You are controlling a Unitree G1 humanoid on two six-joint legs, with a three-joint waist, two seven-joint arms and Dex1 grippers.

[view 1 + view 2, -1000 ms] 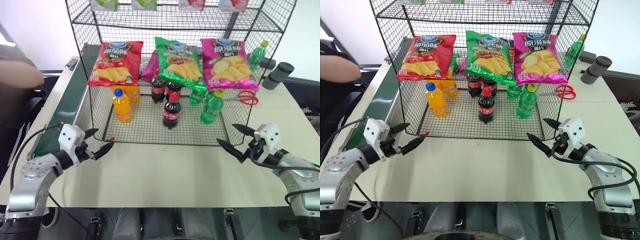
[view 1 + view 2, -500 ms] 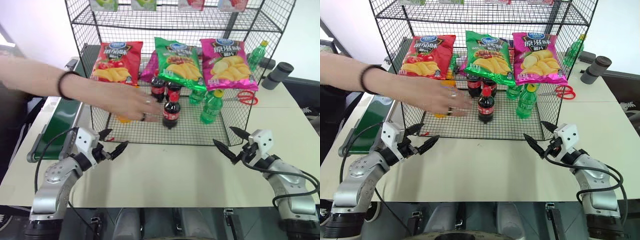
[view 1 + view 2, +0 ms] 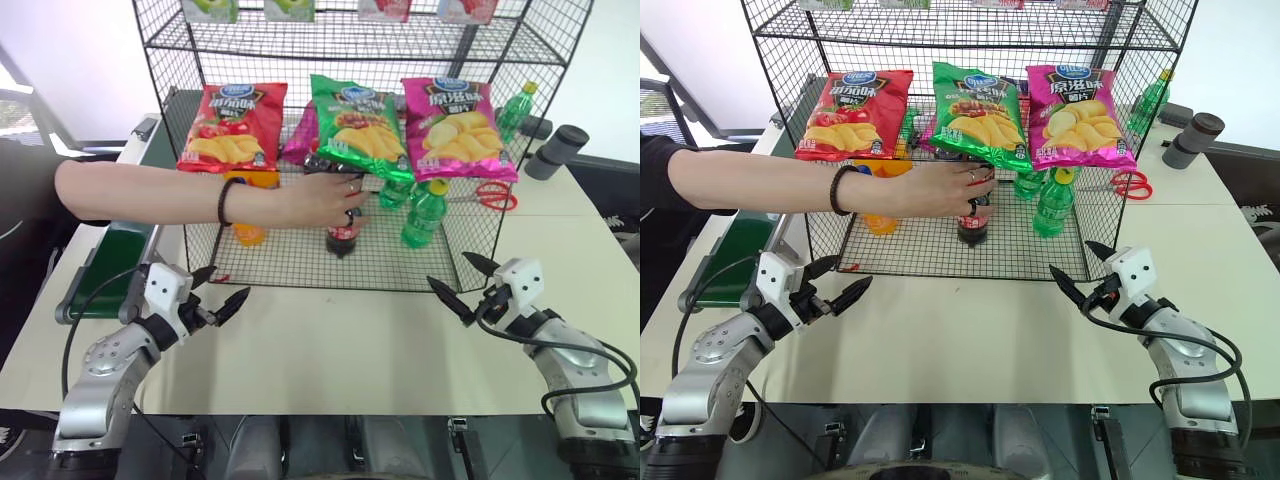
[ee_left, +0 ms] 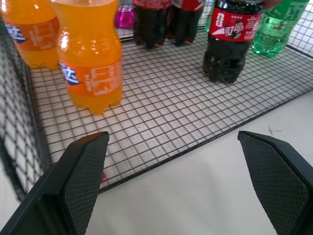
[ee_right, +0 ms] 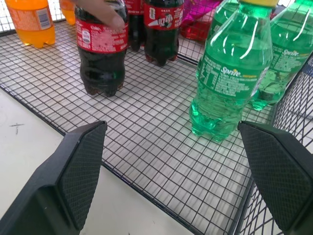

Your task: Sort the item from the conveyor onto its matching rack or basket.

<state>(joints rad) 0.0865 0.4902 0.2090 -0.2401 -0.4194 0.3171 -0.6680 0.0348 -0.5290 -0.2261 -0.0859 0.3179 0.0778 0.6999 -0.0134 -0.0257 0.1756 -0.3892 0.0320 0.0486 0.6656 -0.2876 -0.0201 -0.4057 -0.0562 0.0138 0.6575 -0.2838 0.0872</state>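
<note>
Now a person's hand [image 3: 330, 196] grips the cola bottle [image 3: 342, 236] on the wire rack [image 3: 300, 265], left gripper [image 3: 222, 291] and right gripper [image 3: 458, 283] splayed wide, empty, well short of it.

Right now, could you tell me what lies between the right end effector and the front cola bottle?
In the right wrist view, only bare tabletop and the rack's wire floor lie before the cola bottle.

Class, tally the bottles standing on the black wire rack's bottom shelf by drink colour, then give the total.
Cola bottles: 3
Orange bottles: 2
Green bottles: 3
Total: 8
</note>
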